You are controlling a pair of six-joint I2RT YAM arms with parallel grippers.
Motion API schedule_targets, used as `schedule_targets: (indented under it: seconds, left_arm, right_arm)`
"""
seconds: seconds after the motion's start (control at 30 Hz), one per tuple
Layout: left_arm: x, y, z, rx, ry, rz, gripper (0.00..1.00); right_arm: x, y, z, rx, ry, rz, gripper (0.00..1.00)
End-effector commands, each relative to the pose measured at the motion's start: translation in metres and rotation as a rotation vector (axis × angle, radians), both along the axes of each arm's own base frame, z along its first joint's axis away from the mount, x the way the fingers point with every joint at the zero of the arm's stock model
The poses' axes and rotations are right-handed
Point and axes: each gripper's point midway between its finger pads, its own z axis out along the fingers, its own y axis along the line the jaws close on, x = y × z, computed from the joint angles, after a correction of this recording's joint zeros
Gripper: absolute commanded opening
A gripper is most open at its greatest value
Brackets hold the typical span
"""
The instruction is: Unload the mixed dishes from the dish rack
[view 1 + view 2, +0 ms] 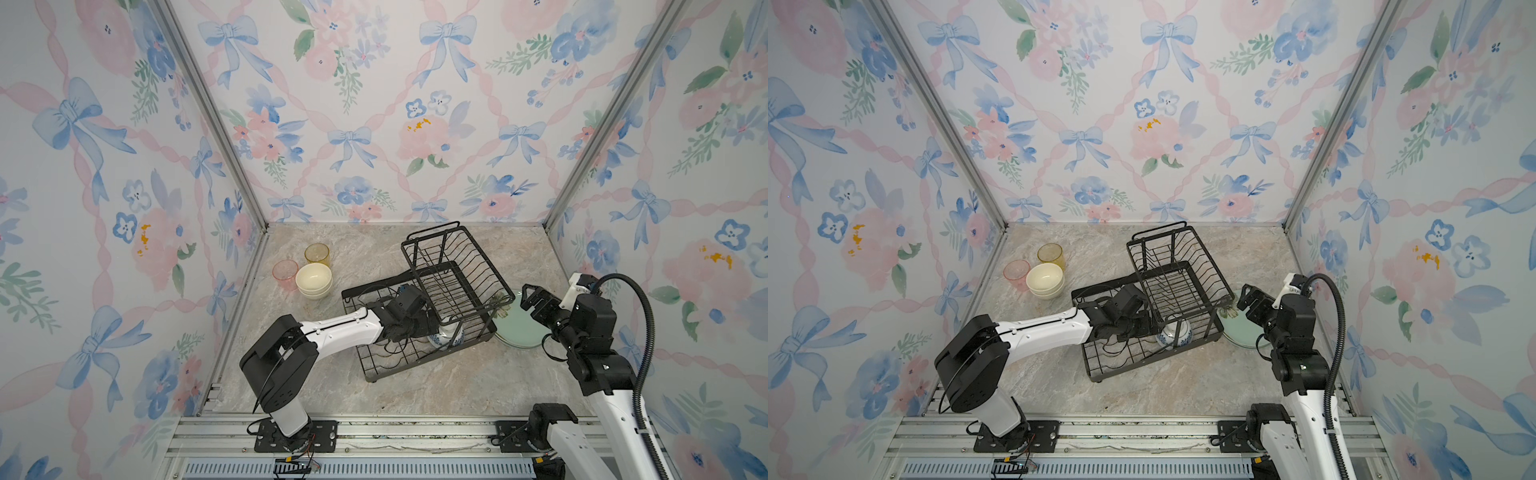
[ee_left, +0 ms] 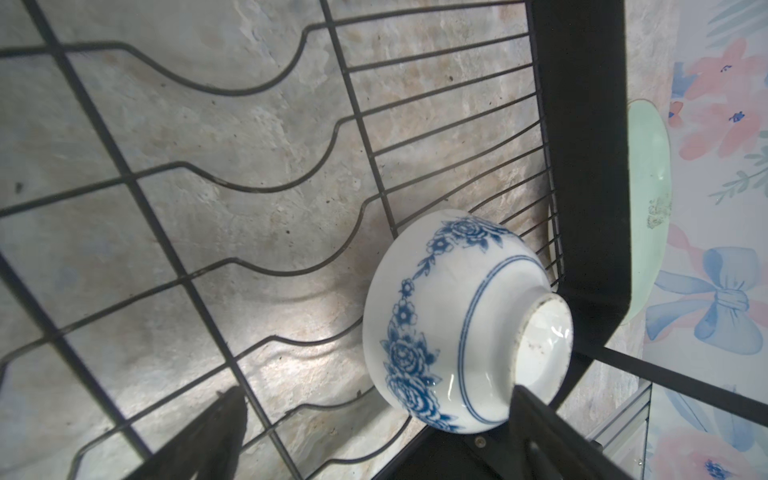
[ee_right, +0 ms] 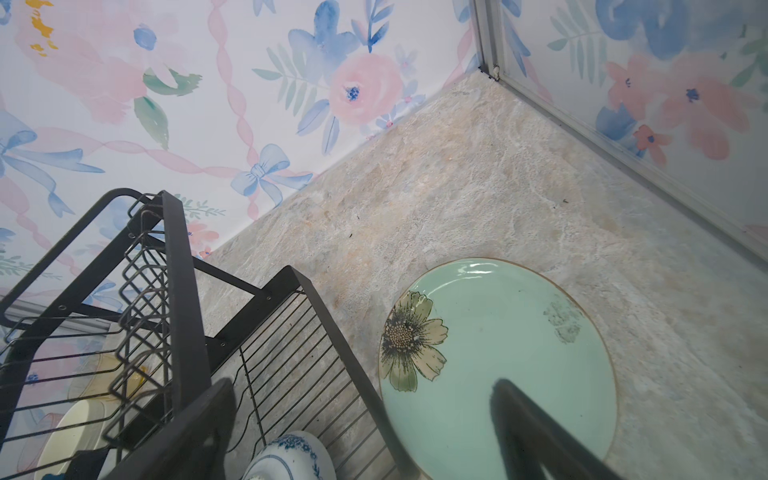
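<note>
The black wire dish rack [image 1: 419, 282] stands slanted mid-table, its raised basket tier holding nothing. A blue-and-white patterned bowl [image 1: 446, 337] [image 2: 457, 324] lies upside down in a corner of the lower tray. My left gripper [image 1: 417, 324] [image 2: 376, 392] reaches into that tray under the basket, open, with the bowl just ahead of its fingers. My right gripper [image 1: 527, 297] [image 3: 363, 386] hovers open over the edge of a pale green flower plate [image 1: 519, 330] [image 3: 498, 353] lying flat on the table right of the rack. Stacked cream bowls [image 1: 314, 280], a pink tumbler [image 1: 285, 274] and a yellow tumbler [image 1: 317, 254] stand at the back left.
The raised basket hangs to the right of my left wrist. Curved wire dividers [image 2: 257, 183] cross the tray floor. Floral walls with aluminium corner posts [image 1: 582, 158] close in the marble table [image 1: 436, 390] on three sides. A metal rail [image 1: 395, 432] runs along the front edge.
</note>
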Motion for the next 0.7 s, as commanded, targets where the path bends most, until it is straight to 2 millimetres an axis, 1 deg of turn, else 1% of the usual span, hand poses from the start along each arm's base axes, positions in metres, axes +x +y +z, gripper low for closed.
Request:
schedule_targets:
  seconds: [0.0,0.1,0.27,0.4,0.5,0.67]
  left_arm:
    - [0.007,-0.008,0.01,-0.034,-0.013,0.023,0.98]
    - [0.008,-0.01,0.012,-0.05,-0.016,0.036,0.98]
    - [0.009,-0.018,0.019,-0.114,-0.018,0.042,0.98]
    - [0.006,-0.023,0.01,-0.117,0.021,0.024,0.98]
    - [0.005,-0.027,0.006,-0.106,0.019,0.009,0.98]
    - [0.005,-0.023,-0.002,-0.053,0.001,0.001,0.98]
  right_arm:
    - [-0.005,-0.002,-0.026,0.006,0.087,0.0,0.97]
    - [-0.004,0.0,-0.034,0.014,0.103,0.012,0.97]
    - [-0.003,-0.002,-0.04,0.021,0.111,0.014,0.97]
    - [-0.003,-0.006,-0.043,0.019,0.117,0.0,0.97]
    - [-0.002,-0.008,-0.046,0.024,0.129,-0.002,0.97]
    - [-0.004,-0.012,-0.052,0.031,0.142,-0.016,0.97]
